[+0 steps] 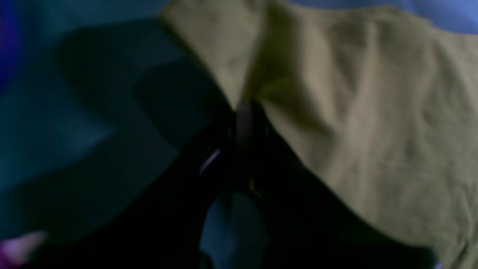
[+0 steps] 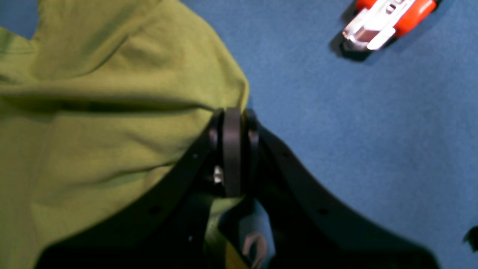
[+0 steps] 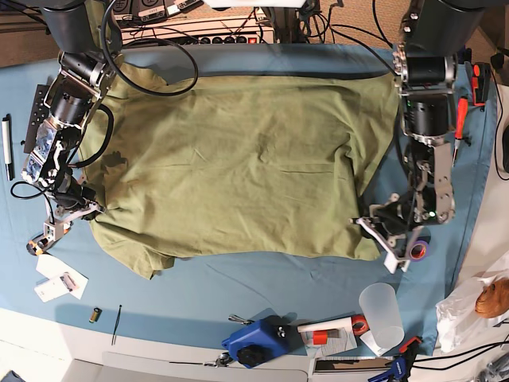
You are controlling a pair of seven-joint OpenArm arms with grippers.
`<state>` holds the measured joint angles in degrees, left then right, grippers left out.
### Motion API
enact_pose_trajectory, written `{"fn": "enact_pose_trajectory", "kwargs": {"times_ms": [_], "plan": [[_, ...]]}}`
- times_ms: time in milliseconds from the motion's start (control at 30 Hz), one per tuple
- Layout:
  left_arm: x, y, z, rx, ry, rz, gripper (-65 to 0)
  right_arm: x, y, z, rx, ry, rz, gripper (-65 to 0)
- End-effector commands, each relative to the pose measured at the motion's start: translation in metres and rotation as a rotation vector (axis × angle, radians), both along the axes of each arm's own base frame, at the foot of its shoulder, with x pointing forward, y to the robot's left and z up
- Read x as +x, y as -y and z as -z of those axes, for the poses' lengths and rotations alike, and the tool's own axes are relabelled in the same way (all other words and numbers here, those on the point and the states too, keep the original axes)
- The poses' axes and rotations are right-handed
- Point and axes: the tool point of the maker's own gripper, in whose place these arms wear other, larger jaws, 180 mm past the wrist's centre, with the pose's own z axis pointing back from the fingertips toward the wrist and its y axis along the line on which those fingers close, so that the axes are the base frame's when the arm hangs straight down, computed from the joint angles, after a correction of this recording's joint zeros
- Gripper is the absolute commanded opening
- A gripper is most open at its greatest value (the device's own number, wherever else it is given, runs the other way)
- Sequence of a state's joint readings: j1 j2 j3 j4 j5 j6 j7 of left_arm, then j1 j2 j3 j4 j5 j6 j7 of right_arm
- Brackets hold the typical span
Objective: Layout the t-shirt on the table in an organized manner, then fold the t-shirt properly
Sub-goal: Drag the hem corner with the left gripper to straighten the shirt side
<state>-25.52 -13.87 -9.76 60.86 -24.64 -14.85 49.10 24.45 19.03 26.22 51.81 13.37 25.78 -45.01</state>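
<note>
T-shirt (image 3: pixel 238 167): olive green, spread wide over the middle of the table (image 3: pixel 238 294), long axis running from 9 to 3 o'clock in the base view; creased, one sleeve sticking out toward 7 o'clock.
Left gripper (image 1: pixel 239 108): jaws together, pinched on the t-shirt's edge at its 4 o'clock corner in the base view.
Right gripper (image 2: pixel 233 116): jaws together, clamped on the t-shirt's edge at about 8 o'clock in the base view.
Left wrist only: dark, blurred close view of the cloth gathering into the jaw tips.
Right wrist: an orange and silver tool (image 2: pixel 388 18) lying at 1 o'clock on bare blue cloth, well apart from the garment.
Base only: both arms at once, and a clear cup (image 3: pixel 382 314), blue tool (image 3: pixel 254 342) and roll of tape (image 3: pixel 419 251) along the 5 o'clock side.
Edges: shirt's far hem near the table's 12 o'clock edge; bare strip at 6 o'clock.
Surface: smooth teal-blue cover, pale rim at 6 o'clock.
Room: cables and power strips (image 3: pixel 207 28) beyond 12 o'clock.
</note>
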Motion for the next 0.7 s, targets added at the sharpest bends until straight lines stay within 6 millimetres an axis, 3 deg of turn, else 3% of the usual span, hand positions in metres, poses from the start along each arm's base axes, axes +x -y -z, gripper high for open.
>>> {"fn": "enact_pose_trajectory", "kwargs": {"times_ms": [0, 100, 267, 533, 667], "plan": [[0.024, -0.014, -0.032, 0.027, 0.09, -0.017, -65.0, 0.007, 0.008, -0.014, -0.024, 0.022, -0.003, -65.0], [0.036, -0.029, -0.051, 0.065, 0.131, -0.009, -65.0, 0.007, 0.008, -0.014, -0.024, 0.022, -0.003, -65.0], [0.048, -0.033, -0.074, 0.092, 0.191, 0.038, -65.0, 0.007, 0.008, -0.014, -0.023, 0.021, -0.003, -65.0], [0.059, -0.045, -0.075, 0.282, 0.244, 0.038, -65.0, 0.006, 0.008, -0.014, -0.024, 0.021, -0.003, -65.0], [0.062, -0.031, -0.071, 0.367, 0.267, 0.104, -65.0, 0.007, 0.008, -0.014, -0.024, 0.022, -0.002, -65.0]]}}
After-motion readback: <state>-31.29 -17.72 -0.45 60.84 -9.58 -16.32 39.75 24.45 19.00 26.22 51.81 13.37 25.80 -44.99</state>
